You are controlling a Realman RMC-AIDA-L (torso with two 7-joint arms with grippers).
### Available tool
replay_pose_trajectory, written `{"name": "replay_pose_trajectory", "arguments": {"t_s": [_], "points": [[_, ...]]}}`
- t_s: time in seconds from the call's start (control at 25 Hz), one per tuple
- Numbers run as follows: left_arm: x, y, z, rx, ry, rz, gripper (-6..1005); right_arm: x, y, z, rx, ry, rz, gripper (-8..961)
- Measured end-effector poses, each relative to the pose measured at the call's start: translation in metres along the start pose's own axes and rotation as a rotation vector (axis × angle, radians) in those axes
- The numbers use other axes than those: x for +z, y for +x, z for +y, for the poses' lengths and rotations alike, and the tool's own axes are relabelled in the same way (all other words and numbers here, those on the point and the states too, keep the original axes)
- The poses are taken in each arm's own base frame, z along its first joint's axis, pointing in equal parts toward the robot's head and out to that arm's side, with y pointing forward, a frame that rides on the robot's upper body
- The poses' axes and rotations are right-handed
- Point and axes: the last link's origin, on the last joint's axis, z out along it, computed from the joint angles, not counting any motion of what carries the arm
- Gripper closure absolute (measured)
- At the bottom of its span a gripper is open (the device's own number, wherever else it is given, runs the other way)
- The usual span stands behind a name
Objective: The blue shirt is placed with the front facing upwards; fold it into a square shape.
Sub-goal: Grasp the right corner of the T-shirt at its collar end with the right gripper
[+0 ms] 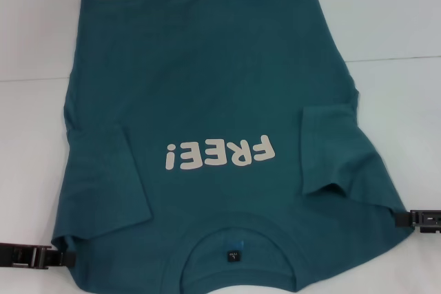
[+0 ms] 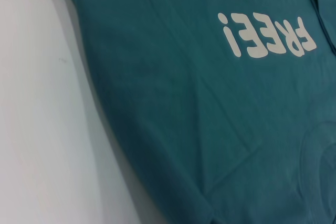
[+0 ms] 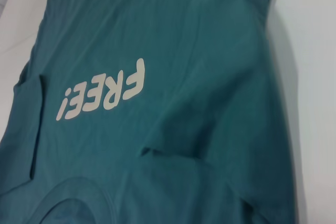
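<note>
Head view: the blue shirt (image 1: 213,101) lies between the left claw (image 1: 65,258) and right claw (image 1: 401,219), each touching a shoulder edge; left closed, right finger state untellable.

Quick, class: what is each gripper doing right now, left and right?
Left gripper: at the blue shirt near its left shoulder edge; closed, pinching the cloth.
Right gripper: at the shirt's right edge; finger state cannot be told.

From my head camera, the dark teal-blue cotton T-shirt (image 1: 207,87) has its ribbed round collar (image 1: 238,246) cut off at the near edge. The small dark neck label (image 1: 233,256) is too tiny to read. Of the black grippers, the left (image 1: 60,258) pinches cloth; whether the right (image 1: 401,219) is open or closed can't be told, as its fingers are hidden.
</note>
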Motion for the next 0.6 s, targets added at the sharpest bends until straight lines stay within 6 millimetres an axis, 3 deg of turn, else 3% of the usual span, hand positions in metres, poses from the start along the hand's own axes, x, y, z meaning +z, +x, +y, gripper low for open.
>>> {"name": "replay_pose_trajectory", "arguments": {"t_s": [0.6], "points": [[0.0, 0.0013, -0.0008, 0.001, 0.007, 0.005, 970, 0.0052, -0.0073, 0.0032, -0.006, 0.014, 0.017, 8]]}}
